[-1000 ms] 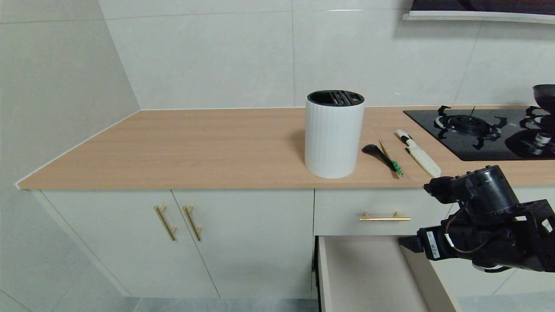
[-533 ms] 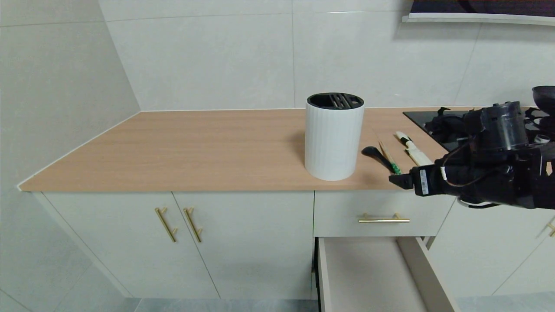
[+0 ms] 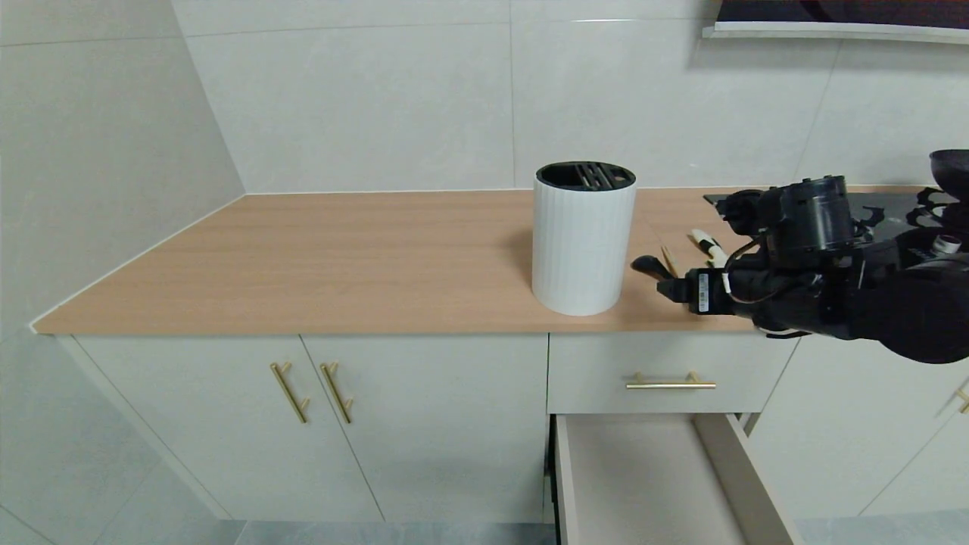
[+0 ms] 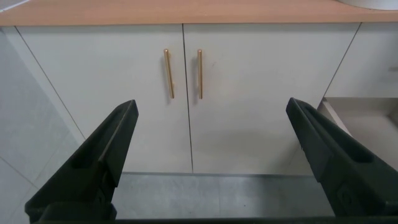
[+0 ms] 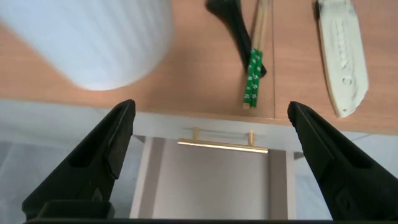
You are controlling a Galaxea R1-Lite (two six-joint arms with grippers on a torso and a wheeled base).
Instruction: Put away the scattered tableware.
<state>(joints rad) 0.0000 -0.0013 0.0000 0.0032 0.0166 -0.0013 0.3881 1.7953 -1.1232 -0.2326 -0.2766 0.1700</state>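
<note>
A white ribbed utensil holder with a black slotted top stands on the wooden countertop. To its right lie a black spoon, chopsticks with a green band, and a white sheathed knife. My right gripper hovers over the counter's front edge just before these utensils, open and holding nothing. The right wrist view looks down on the holder, spoon, chopsticks and knife, with the right gripper spread wide. My left gripper is open, low, facing cabinet doors.
Below the utensils a closed drawer has a gold handle, and under it a lower drawer stands pulled out. A black gas stove and a dark pot sit at the far right. The cabinet doors have gold handles.
My right arm has risen from beside the open drawer to countertop height and moved left toward the spoon and chopsticks. The utensils and holder have not moved.
</note>
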